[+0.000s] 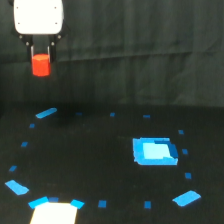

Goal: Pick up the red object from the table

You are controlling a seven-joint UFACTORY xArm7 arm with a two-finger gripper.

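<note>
White boxy hand point(41, 52) grips glossy red-orange block point(41, 65) aloft.

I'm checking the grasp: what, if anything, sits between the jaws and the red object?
Nothing visible does. The red object already sits between the jaws of the gripper, held high above the table.

We seem to be looking at a lab test rig: a flat black table point(100, 165) dotted with small blue tape marks point(102, 204), a wrinkled black curtain point(150, 50) behind, and a white-bodied gripper point(41, 50) overhead.
</note>
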